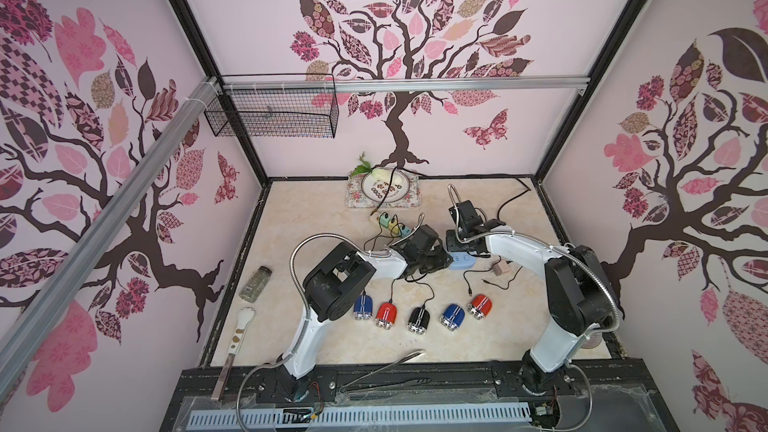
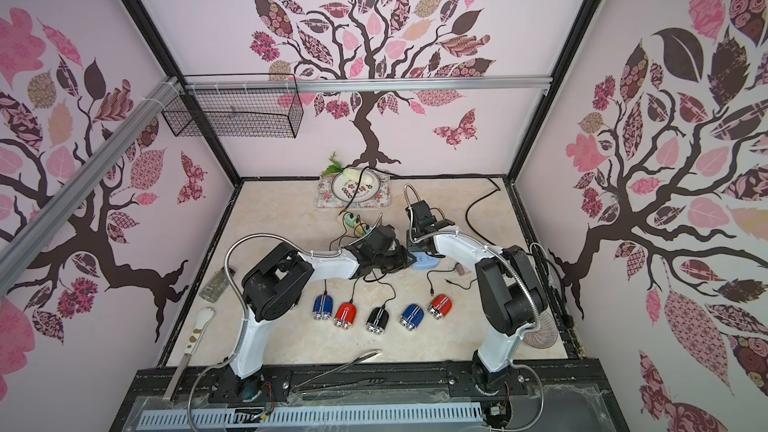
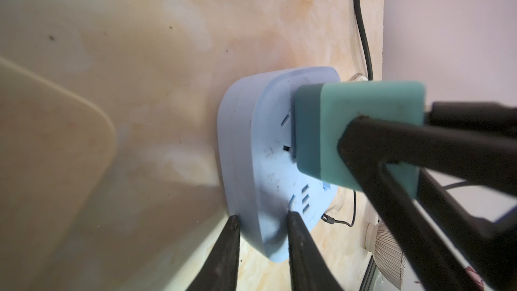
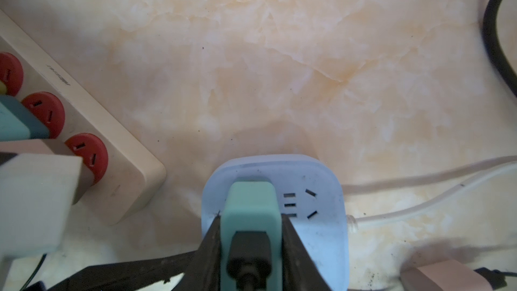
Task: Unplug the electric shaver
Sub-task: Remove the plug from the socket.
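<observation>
The jaws of the left gripper (image 3: 262, 216) stood narrowly apart, pinching one rounded end of the single pale-blue, matte plastic socket block (image 3: 268, 169), while those of the right gripper (image 4: 251, 216) clamped both flanks of the one teal, blocky charger plug (image 4: 251, 200) seated in it. Beside it lay one cream power strip (image 4: 126, 188) showing three round red sockets (image 4: 47, 107), its grey maker's mark too blurred to read. Five glossy, striped electric shavers (image 1: 418, 320) lay in a row on the marbled table (image 1: 478, 351), nearer the front edge than both grippers: blue, red, black, blue, red.
</observation>
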